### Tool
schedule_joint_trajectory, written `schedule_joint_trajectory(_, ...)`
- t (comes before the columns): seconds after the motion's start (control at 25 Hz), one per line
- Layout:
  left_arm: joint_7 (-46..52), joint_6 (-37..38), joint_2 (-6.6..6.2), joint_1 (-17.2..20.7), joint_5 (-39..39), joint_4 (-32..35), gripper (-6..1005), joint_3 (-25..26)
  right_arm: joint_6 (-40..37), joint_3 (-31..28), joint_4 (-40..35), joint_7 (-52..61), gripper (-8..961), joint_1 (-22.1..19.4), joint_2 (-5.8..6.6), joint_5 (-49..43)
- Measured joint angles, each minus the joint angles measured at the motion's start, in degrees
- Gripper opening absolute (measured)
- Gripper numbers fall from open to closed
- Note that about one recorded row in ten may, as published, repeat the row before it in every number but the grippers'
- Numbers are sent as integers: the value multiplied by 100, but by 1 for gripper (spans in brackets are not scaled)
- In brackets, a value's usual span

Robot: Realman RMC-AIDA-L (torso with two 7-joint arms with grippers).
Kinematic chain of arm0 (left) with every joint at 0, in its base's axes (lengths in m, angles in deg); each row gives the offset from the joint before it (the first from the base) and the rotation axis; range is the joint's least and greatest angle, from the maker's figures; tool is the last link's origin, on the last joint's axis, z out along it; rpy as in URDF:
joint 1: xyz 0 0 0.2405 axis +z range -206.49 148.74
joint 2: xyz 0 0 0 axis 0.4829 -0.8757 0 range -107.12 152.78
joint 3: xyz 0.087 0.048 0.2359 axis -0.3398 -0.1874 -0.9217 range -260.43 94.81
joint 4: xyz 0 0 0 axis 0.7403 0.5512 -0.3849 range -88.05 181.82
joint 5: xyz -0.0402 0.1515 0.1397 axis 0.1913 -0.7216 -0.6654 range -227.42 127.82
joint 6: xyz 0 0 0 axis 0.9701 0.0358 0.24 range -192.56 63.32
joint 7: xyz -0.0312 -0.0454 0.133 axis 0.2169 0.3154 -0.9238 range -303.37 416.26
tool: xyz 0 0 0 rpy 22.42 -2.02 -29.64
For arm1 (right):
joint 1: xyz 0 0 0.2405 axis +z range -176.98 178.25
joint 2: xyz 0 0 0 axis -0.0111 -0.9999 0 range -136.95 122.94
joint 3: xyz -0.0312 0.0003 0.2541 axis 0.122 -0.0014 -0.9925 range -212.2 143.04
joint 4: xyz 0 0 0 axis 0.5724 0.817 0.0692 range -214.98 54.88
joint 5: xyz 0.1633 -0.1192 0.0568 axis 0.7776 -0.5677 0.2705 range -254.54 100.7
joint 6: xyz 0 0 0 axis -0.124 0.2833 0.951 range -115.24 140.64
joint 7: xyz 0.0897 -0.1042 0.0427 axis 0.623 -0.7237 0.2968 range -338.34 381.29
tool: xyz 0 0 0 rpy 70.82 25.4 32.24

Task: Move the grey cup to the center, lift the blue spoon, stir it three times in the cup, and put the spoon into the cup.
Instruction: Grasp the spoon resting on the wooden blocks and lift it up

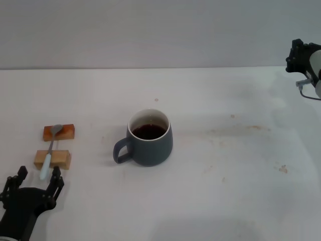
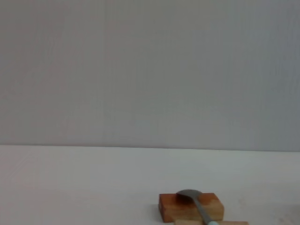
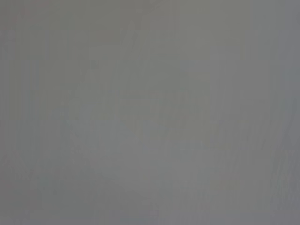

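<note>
— Where's the spoon (image 1: pixel 51 145)?

— Bridged across two blocks (image 1: pixel 52 159), handle raised so my fingers can slip under. My left claw (image 1: pixel 33 182) hangs spread just before its tip, holding nothing.

— And the cup (image 1: pixel 149 137)?

— Mid-table, coffee inside. My right claw (image 1: pixel 302 60) waits far right; its fingers I cannot tell.

Slate-grey cup (image 1: pixel 149 143), white inside; pale-blue-handled spoon (image 1: pixel 50 149); orange block (image 1: pixel 59 132).
</note>
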Motion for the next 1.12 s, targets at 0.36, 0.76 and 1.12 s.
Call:
schedule_joint_trajectory(0.36,24,39,4,-211,248,151,760,-147,25,-117,31,-45,16,9,0,4)
schedule_joint_trajectory(0.76,28,42,-10,-212,260,108,721,-130,40,-140,31,-50,16,20,-1,6)
schedule_joint_trajectory(1.12,32,85,-13,-106,259,66,673,-180,44,-139,31,-50,15,22,-34,15)
